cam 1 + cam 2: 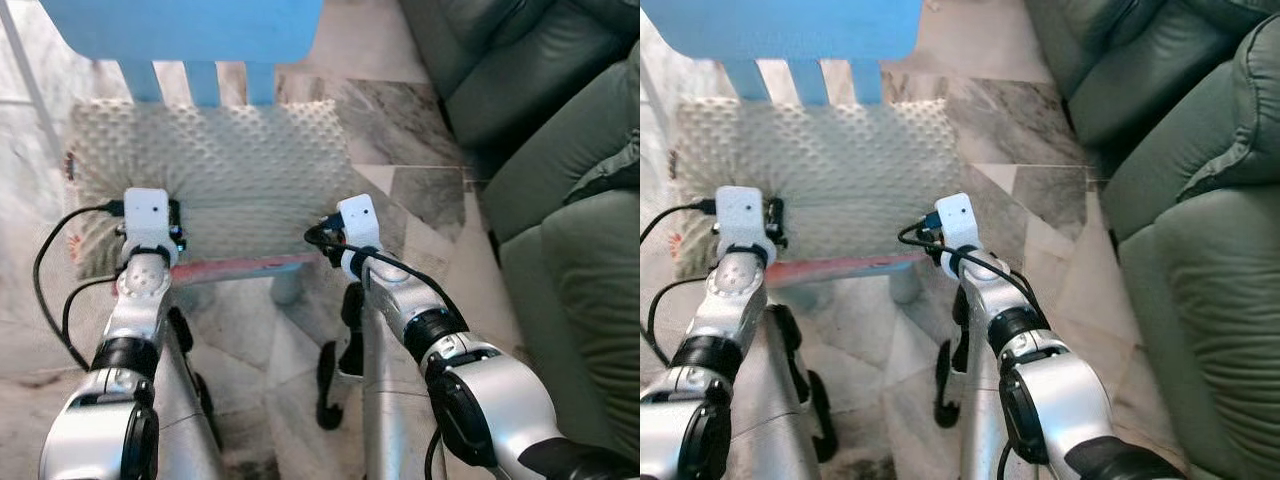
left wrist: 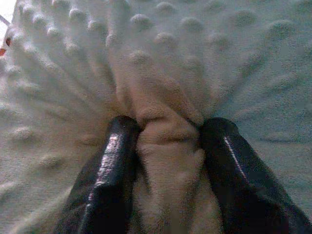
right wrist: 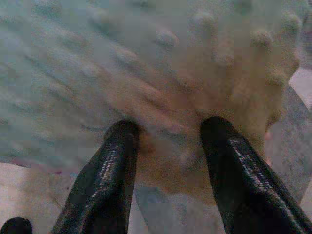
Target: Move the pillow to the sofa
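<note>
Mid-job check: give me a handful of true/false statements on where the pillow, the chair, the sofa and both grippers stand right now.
1. The pillow lies on the blue chair. True.
2. The left gripper is shut on a fold of the pillow. True.
3. The sofa is on the robot's left. False: it is on the right.
4. The right gripper hangs idle by the robot's side. False: it is at the pillow's right end, jaws on either side of the fabric.
5. The pillow already rests on the sofa. False: it is on the chair, apart from the sofa.
</note>
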You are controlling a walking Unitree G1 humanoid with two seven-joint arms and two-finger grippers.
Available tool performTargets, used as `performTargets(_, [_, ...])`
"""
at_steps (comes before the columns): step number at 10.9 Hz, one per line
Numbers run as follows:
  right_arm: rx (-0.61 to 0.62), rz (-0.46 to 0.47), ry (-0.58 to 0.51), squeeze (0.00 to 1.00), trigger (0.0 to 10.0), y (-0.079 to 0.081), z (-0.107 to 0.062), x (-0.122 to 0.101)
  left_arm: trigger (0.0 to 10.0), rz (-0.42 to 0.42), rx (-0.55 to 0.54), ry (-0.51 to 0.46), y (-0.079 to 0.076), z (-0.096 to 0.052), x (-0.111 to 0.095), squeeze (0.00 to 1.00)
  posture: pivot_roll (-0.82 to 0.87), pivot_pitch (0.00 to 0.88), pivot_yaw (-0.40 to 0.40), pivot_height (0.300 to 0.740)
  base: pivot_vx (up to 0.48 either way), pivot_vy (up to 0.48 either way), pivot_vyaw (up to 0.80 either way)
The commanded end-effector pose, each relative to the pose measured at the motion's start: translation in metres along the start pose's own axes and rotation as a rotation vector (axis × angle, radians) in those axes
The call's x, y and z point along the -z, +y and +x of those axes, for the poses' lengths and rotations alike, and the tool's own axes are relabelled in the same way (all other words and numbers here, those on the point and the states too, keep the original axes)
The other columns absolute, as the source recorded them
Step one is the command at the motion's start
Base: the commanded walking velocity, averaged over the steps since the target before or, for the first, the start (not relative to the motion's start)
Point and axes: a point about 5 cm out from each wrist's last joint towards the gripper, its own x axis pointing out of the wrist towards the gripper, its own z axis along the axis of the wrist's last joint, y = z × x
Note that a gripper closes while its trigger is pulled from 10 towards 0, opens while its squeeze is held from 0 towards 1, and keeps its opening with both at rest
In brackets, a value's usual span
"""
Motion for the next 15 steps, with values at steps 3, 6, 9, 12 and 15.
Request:
performTargets(3, [0.038, 0.029, 0.071, 0.0, 0.0, -0.008, -0.005, 0.019, 0.0, -0.014, 0.006, 0.135, -0.006, -0.017, 0.037, 0.0, -0.01, 0.418, -0.223, 0.525, 0.0, 0.0, 0.0])
performTargets(6, [0.062, 0.075, 0.065, 0.0, 0.0, -0.012, -0.005, 0.019, 0.0, -0.015, 0.008, 0.114, -0.006, -0.007, 0.026, 0.0, 0.0, 0.378, -0.209, 0.525, 0.0, 0.0, 0.0])
performTargets(9, [0.108, 0.149, -0.006, 0.0, 0.0, -0.022, -0.003, 0.0, 0.0, -0.013, -0.01, 0.078, -0.004, 0.004, 0.01, 0.0, 0.02, 0.272, -0.172, 0.525, 0.0, 0.0, 0.0])
performTargets(12, [0.094, 0.063, -0.137, 0.0, 0.0, -0.04, -0.01, -0.016, 0.0, 0.067, 0.029, -0.126, -0.001, -0.003, -0.014, 0.0, 0.01, 0.104, -0.121, 0.525, 0.0, 0.0, 0.0])
performTargets(15, [0.142, -0.013, -0.266, 0.0, 0.0, -0.06, -0.041, 0.012, 0.0, 0.088, 0.038, -0.232, 0.01, -0.041, -0.013, 0.0, -0.02, 0.0, -0.068, 0.525, 0.0, 0.0, 0.0])
